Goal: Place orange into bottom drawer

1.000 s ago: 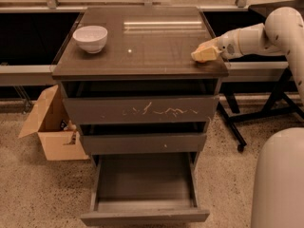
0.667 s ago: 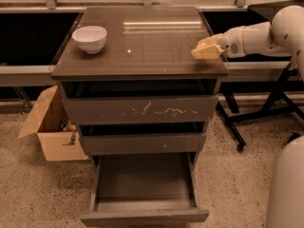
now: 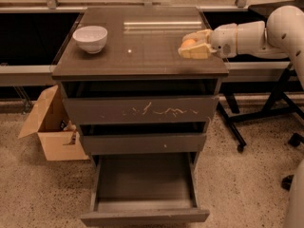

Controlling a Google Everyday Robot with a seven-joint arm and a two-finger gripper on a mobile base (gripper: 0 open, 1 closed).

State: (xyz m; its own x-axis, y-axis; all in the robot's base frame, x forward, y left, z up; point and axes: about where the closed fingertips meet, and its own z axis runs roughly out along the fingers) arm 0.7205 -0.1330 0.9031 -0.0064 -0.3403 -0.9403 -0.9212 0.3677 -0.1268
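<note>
The orange [image 3: 188, 42] sits between the cream fingers of my gripper [image 3: 194, 45], low over the right side of the cabinet top [image 3: 142, 56]. The gripper is shut on the orange, and the white arm [image 3: 247, 34] reaches in from the right. The bottom drawer [image 3: 145, 186] is pulled open at the foot of the cabinet, and its flat grey interior holds nothing. It lies well below and to the left of the gripper.
A white bowl [image 3: 90, 38] stands at the back left of the cabinet top. The scratched top drawer [image 3: 142, 109] and the middle drawer [image 3: 145, 142] are shut. A cardboard box [image 3: 50, 127] stands on the floor to the left. Black stand legs [image 3: 247, 122] are to the right.
The gripper has moved a little to the left over the cabinet top, and the orange now shows between its fingers. The drawers and bowl have not moved.
</note>
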